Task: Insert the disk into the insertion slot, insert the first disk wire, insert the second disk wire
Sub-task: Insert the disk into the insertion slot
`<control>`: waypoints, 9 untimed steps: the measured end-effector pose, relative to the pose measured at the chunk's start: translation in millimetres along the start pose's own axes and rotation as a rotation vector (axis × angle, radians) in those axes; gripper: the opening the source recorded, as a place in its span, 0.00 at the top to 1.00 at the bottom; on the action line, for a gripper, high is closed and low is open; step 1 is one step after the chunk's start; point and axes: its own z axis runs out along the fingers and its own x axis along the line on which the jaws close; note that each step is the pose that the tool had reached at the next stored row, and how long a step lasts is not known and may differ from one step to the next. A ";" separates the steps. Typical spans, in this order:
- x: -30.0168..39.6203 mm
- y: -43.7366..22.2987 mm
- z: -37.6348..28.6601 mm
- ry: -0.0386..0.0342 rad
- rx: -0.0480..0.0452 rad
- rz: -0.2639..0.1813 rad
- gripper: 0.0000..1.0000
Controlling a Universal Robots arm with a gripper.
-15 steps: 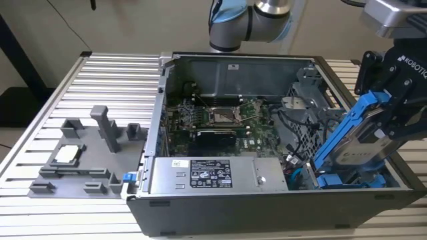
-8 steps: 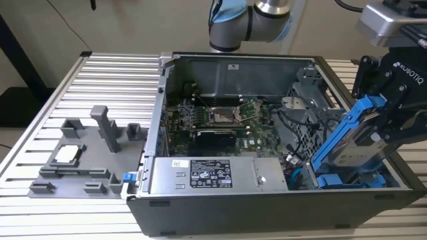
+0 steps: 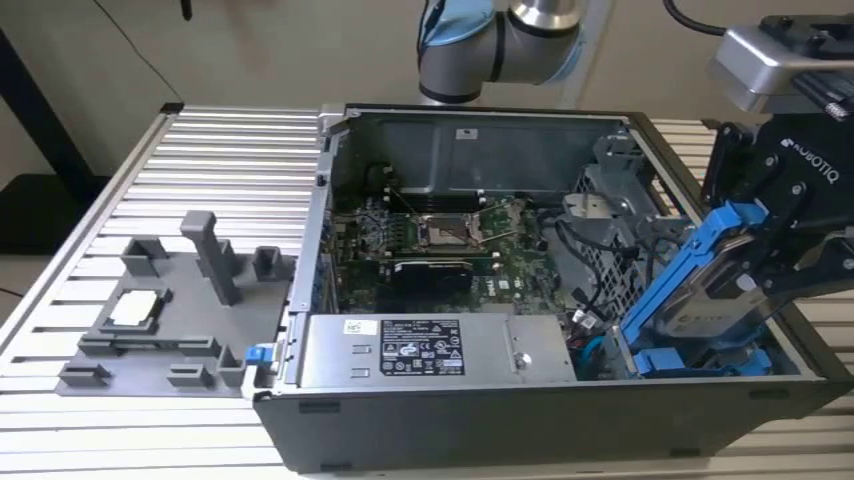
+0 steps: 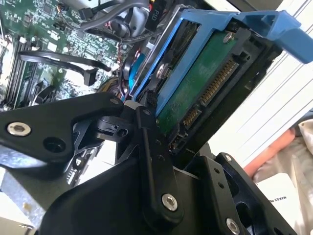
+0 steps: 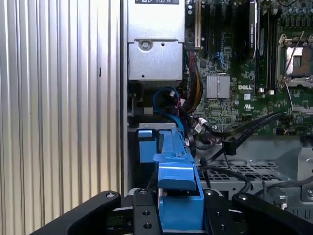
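Note:
In the exterior view my gripper (image 3: 763,272) is shut on the disk (image 3: 703,308), a silver-grey drive in a bright blue carrier. The disk hangs steeply tilted over the open computer case's corner at the exterior view's right. Its lower end reaches the blue insertion slot (image 3: 701,362). The second wrist view shows the drive's green board and connector (image 4: 203,81) between my fingers (image 4: 152,147). In the first wrist view the blue carrier edge (image 5: 177,171) sits in my gripper (image 5: 180,208), above the slot (image 5: 146,142). Loose black wires (image 5: 230,142) with plugs lie beside it.
The case holds a green motherboard (image 3: 441,235), a grey labelled power-supply box (image 3: 414,350) and a metal drive cage (image 3: 621,215). A grey fixture with posts (image 3: 174,300) stands on the slatted table (image 3: 200,150) at the exterior view's left.

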 end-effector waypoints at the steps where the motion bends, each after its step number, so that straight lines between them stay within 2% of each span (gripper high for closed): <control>1: 0.3 -0.2 1.5 -0.0008 -0.0001 0.000 0.67; 9: 1.6 -1.3 15.7 -0.0020 -0.0001 0.000 0.67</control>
